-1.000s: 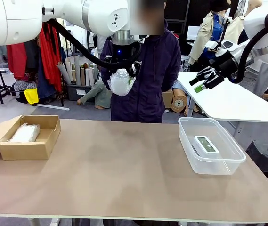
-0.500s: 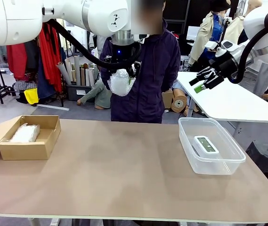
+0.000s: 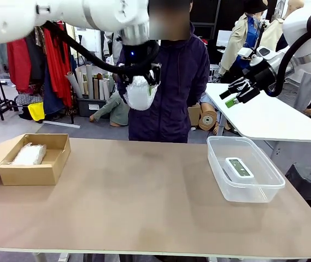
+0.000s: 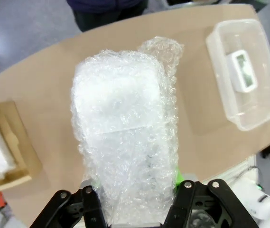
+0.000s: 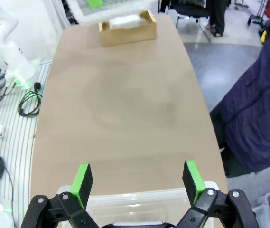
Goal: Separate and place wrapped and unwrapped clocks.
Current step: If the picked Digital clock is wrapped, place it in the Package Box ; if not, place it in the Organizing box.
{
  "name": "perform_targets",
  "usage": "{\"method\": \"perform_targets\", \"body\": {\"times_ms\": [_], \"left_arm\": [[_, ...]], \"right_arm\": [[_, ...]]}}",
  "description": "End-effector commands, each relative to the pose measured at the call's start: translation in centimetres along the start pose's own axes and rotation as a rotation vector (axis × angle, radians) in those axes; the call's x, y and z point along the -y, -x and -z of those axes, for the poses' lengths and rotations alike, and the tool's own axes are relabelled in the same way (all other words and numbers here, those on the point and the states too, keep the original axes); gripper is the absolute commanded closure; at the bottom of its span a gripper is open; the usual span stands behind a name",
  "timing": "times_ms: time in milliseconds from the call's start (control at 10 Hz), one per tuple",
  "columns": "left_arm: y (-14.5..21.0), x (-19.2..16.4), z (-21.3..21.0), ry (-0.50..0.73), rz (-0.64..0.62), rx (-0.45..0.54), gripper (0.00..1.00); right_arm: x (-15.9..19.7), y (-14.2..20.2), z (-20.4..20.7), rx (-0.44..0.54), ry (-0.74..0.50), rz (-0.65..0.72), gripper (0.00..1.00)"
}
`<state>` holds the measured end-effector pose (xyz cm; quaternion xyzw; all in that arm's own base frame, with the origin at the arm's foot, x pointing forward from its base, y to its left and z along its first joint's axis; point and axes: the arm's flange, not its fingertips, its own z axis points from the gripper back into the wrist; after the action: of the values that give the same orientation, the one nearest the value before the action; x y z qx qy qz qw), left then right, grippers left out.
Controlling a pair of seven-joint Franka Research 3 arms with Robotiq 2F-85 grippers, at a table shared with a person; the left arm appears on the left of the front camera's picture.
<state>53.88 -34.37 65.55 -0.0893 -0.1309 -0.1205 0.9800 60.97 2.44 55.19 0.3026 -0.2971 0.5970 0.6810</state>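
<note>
High over the table's middle, my left gripper is shut on a wrapped clock, a bundle in crinkly bubble wrap. In the left wrist view that wrapped clock rises from between the fingers of the left gripper. A second wrapped clock lies in the cardboard box at the left. The bare white clock lies flat in the clear tub at the right. My right gripper hangs open and empty above the tub; its green pads stand wide apart.
A person in a dark blue jacket stands at the far edge, behind the held bundle. A white table stands beyond the right side. The brown tabletop lies bare between box and tub.
The left arm has turned slightly and the held bundle has risen a touch. The right arm, box and tub have not moved.
</note>
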Motion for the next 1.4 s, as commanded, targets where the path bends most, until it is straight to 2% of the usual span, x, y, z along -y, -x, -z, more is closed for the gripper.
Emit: {"method": "perform_targets", "body": {"times_ms": [0, 100, 200, 300, 700, 900, 1100, 1200, 1300], "left_arm": [[3.7, -3.2, -2.9, 0.164, -0.051, 0.024, 1.00], [5.0, -4.7, -3.7, 0.203, -0.069, 0.051, 1.00], [6.4, -7.0, -4.9, 0.171, -0.095, 0.075, 1.00], [7.8, -9.3, -6.0, 0.193, -0.160, 0.104, 1.00], [13.0, -15.2, -7.7, 0.142, -0.137, 0.071, 1.00], [14.1, -16.7, -7.2, 0.151, -0.129, 0.037, 1.00], [13.4, -15.8, -6.2, 0.112, -0.092, -0.003, 1.00], [13.9, -16.5, -6.8, 0.118, -0.143, 0.025, 1.00], [13.9, -16.5, -6.8, 0.118, -0.143, 0.025, 1.00]], "right_arm": [[-0.3, -0.2, 0.0, -0.001, 0.000, -0.005, 0.00], [-0.3, -0.2, 0.0, -0.001, 0.000, -0.005, 0.00], [-0.3, -0.2, 0.0, -0.001, 0.000, -0.005, 0.00], [-0.3, -0.2, 0.0, -0.001, 0.000, -0.005, 0.00], [-0.3, -0.2, 0.0, -0.001, 0.000, -0.005, 0.00], [-0.3, -0.2, 0.0, -0.001, 0.000, -0.005, 0.00], [-0.3, -0.2, 0.0, -0.001, 0.000, -0.005, 0.00], [-0.3, -0.2, 0.0, -0.001, 0.000, -0.005, 0.00], [-0.3, -0.2, 0.0, -0.001, 0.000, -0.005, 0.00]]}}
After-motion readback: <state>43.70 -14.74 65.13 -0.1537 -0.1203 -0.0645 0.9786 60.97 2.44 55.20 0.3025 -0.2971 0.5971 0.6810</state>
